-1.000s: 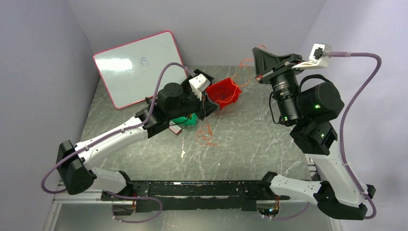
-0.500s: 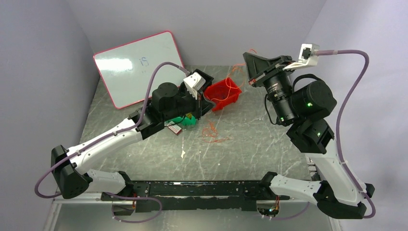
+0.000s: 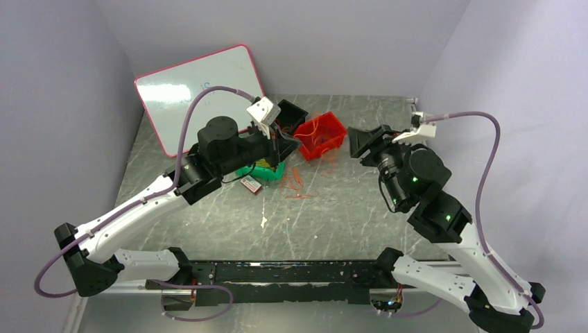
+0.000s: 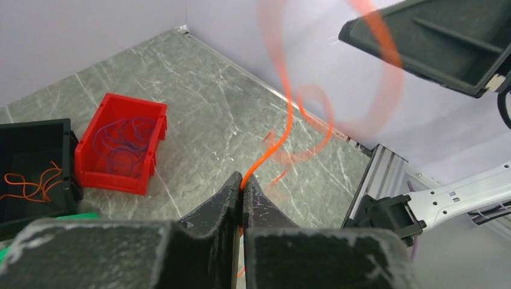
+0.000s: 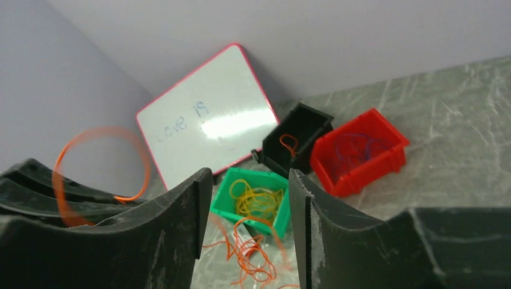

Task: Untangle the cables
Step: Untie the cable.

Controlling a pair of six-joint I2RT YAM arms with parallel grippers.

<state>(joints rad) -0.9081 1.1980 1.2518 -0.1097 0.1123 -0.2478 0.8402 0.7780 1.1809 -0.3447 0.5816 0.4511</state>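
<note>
A tangle of orange cables (image 3: 297,184) lies on the table in front of the green bin; the right wrist view shows the same orange tangle (image 5: 248,259) below my fingers. My left gripper (image 4: 243,180) is shut on one orange cable (image 4: 288,129), which rises from the fingertips in blurred loops. In the top view the left gripper (image 3: 291,143) hangs beside the red bin. My right gripper (image 5: 248,177) stands open with nothing gripped, and in the top view this right gripper (image 3: 360,141) sits just right of the red bin.
A red bin (image 3: 320,134) holds bluish cables, a black bin (image 3: 291,114) holds orange ones, and a green bin (image 5: 256,201) holds yellow ones. A whiteboard (image 3: 194,97) leans at the back left. A small red-and-white item (image 3: 251,184) lies by the green bin.
My right arm has dropped down and left toward the red bin and its jaws have opened, letting go of the orange cable. The left arm pulled back left, still gripping its cable.
</note>
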